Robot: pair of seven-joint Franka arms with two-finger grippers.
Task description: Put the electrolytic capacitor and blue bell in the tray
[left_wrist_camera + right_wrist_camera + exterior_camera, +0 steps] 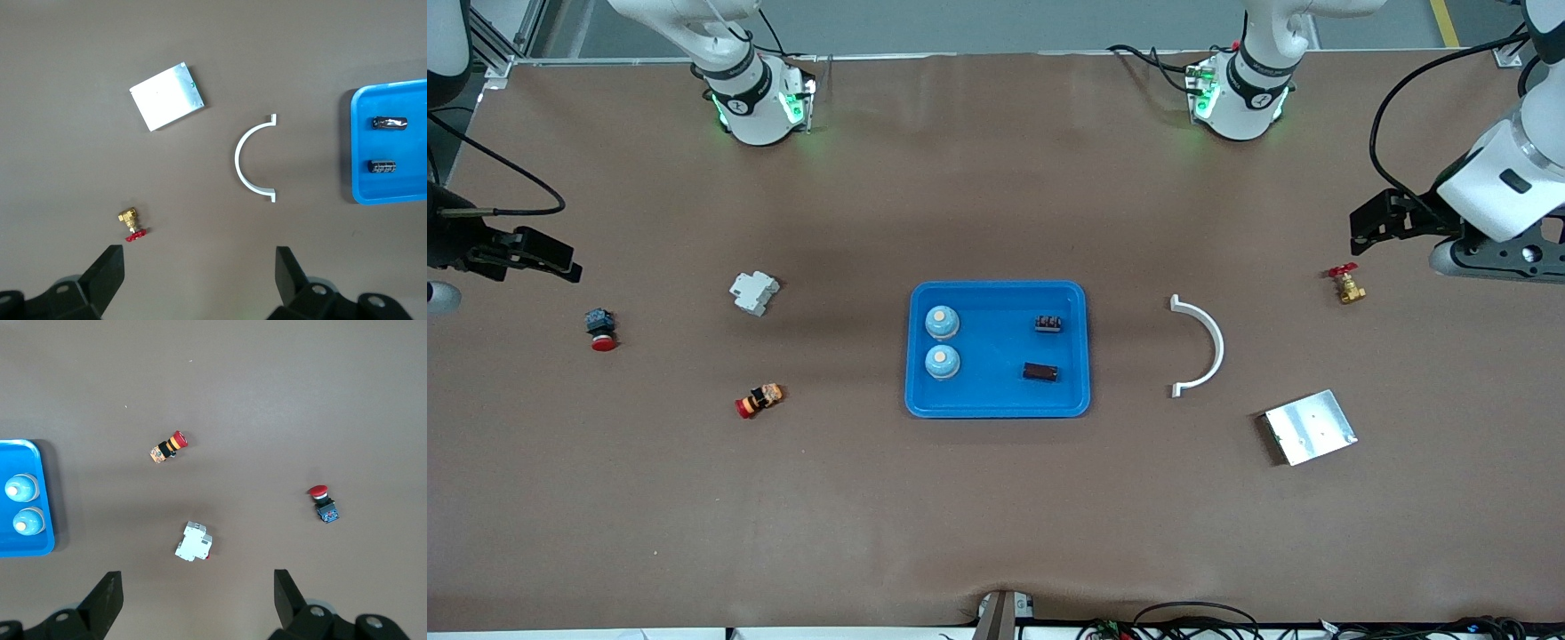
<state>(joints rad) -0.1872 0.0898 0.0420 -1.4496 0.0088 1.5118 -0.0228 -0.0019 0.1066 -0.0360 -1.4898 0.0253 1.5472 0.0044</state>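
And the blue tray (996, 293) sits square in the middle of the tabletop, loaded up. Two blue bells (942, 322) stand upright side by side at the end of the tray toward the right arm, one nearer the front camera than the other. Two small dark capacitors (1048, 324) lie on their sides at the end toward the left arm, apart from each other and from the bells. By the look of it, the job is done: each arm seems to have filled its own end of the tray.

Both arms are pulled wide. The left pincer (1371, 222) hangs released and empty over the tabletop's edge at the left arm's end, above a little brass valve (1346, 286) with a red handle. The right pincer (538, 256) hangs released and empty over the edge at the right arm's end, above a red push-button (600, 329).

The leftovers are untouched: a white curved bracket (1202, 345) beside the tray, a silver plate (1310, 427), a white breaker (754, 292), and a second red-capped switch (759, 399). None of them belongs to the task, so they stay out.
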